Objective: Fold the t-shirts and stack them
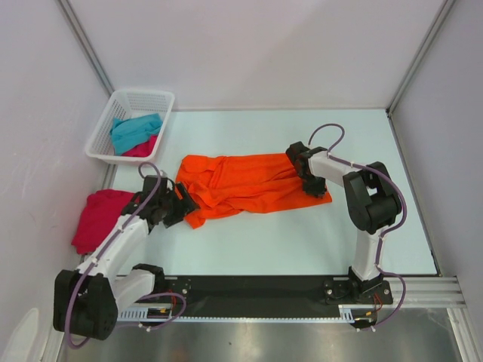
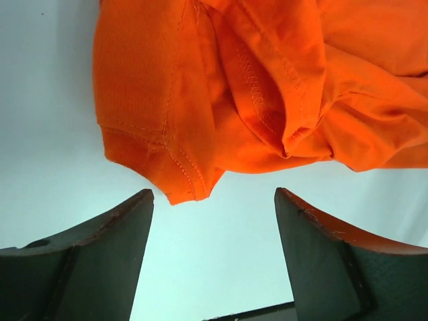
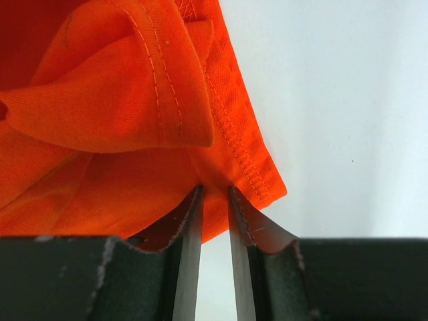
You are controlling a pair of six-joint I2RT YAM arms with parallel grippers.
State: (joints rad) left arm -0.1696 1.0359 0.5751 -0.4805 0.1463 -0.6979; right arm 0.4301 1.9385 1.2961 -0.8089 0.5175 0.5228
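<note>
on the table [image 1: 302,234], basket [image 1: 99,145] holds teal t-shirt [image 1: 134,130], pink t-shirt [image 1: 143,148]; left hand [image 1: 184,204] open, right hand [image 3: 215,194] pinches orange t-shirt [image 1: 241,181].

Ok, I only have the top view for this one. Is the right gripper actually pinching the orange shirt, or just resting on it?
Observer: It looks like a pinch. In its wrist view, the right gripper is nearly shut on a hem corner of the orange shirt.
Operator: And the left one?
Observer: The left gripper is open. The shirt's corner lies just ahead of the jaws, not between them.
Operator: Anything between them at all?
Observer: Only bare table.
</note>
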